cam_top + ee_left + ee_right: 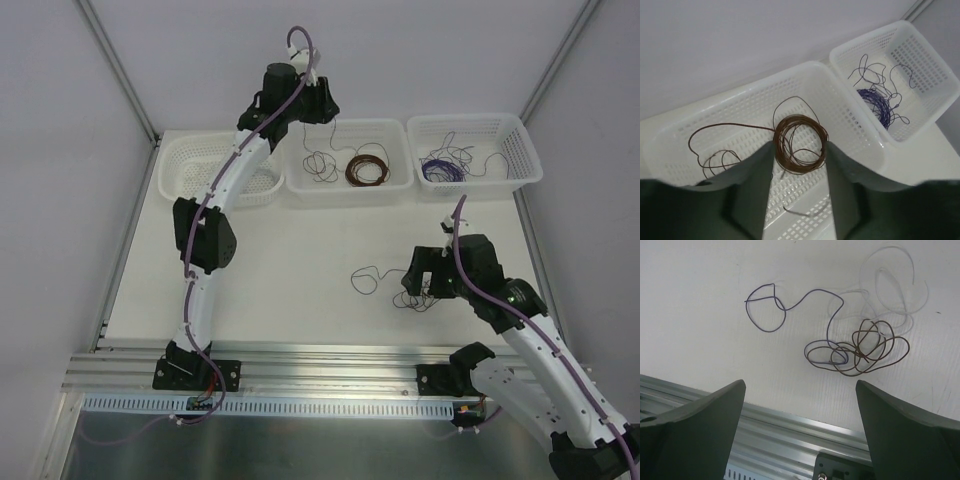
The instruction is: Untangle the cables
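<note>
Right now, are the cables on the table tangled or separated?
Tangled: the cables, purple, brown and pale, cross and loop together in one clump.

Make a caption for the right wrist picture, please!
Open right hand above tangled purple, brown and pale cables on the white table.

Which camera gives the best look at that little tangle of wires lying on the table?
The right wrist view: the tangle lies close, its purple, brown and pale strands distinct. The top external view shows it tiny, partly under the right gripper. The left wrist view misses it.
</note>
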`<state>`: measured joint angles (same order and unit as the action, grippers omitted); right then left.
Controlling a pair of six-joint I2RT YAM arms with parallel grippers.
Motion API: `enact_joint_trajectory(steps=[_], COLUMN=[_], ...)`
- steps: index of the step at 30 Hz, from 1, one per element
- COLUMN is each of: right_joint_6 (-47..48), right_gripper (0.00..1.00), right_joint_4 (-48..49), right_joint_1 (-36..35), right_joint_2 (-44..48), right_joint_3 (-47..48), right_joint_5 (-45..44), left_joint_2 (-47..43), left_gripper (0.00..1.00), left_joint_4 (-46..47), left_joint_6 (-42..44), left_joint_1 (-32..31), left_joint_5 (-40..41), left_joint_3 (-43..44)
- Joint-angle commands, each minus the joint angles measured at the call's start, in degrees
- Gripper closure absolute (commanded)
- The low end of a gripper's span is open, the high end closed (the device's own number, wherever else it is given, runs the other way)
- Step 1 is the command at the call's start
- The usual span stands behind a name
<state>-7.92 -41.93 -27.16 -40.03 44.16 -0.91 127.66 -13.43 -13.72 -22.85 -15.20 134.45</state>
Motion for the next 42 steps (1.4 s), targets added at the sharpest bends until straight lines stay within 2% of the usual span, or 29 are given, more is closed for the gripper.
enact_joint_trajectory(steps=[1, 2, 4, 5, 8, 12, 20, 21, 24, 27, 33, 37, 42], right_joint_6=[0.4, 0.5, 0.4, 0.2, -0.2, -1.4, -4.3, -4.6, -4.9, -5.3, -7.5, -7.5, -7.0], right_gripper=[0.03, 0.03, 0.03, 0.03, 0.03, 0.03, 0.02, 0.02, 0.01, 0.03, 0.10, 0.12, 0.19], right_joint_4=[-1.8, -1.9, -2.5, -2.5, -2.9, -3.2, -1.1, -0.4, 2.5, 4.4, 7.6, 9.6, 13.3], right_joint_1=[-0.3, -0.3, -0.2, -0.2, -0.3, -0.2, 1.6, 1.7, 1.7, 1.6, 6.4, 10.5, 10.6], right_joint_2=[-0.2, -0.4, -0.7, -0.8, -1.3, -2.2, -5.5, -6.5, -9.7, -14.1, -16.8, -21.6, -27.6], right_joint_3=[0.1, 0.4, 1.0, 1.1, 1.1, 1.2, -0.8, -1.7, -3.0, -3.7, -7.0, -7.7, -7.9], right_joint_5=[-2.8, -3.1, -5.2, -6.1, -9.5, -11.2, -10.9, -10.3, -8.5, -7.8, -8.5, -5.5, -2.4], left_joint_2=[2.9, 1.8, -0.8, -4.0, -12.0, -22.6, -45.2, -47.2, -53.9, -58.6, -61.1, -59.7, -59.2], left_gripper=[0.50, 0.37, 0.27, 0.15, 0.01, 0.01, 0.01, 0.01, 0.01, 0.01, 0.01, 0.01, 0.01], left_joint_4=[3.6, 3.6, 3.8, 3.8, 3.8, 3.5, 2.9, 2.7, 1.7, 1.2, 1.1, 1.0, 0.7], left_joint_6=[-0.5, -0.9, -1.1, -1.1, 0.3, -0.5, -6.0, -6.5, -9.2, -13.2, -22.0, -26.2, -30.4], left_joint_1=[-0.3, -0.3, -0.4, -0.6, -2.1, -4.9, -14.4, -15.2, -18.5, -20.7, -25.6, -27.4, -27.9], left_joint_5=[-1.1, -1.0, -1.1, -1.1, 0.2, 1.7, 6.1, 7.8, 10.0, 10.7, 13.7, 14.9, 17.2], left_joint_3=[-2.1, -3.4, -8.9, -10.8, -18.5, -29.0, -58.0, -63.9, -74.1, -81.8, -90.0, -91.5, -92.1])
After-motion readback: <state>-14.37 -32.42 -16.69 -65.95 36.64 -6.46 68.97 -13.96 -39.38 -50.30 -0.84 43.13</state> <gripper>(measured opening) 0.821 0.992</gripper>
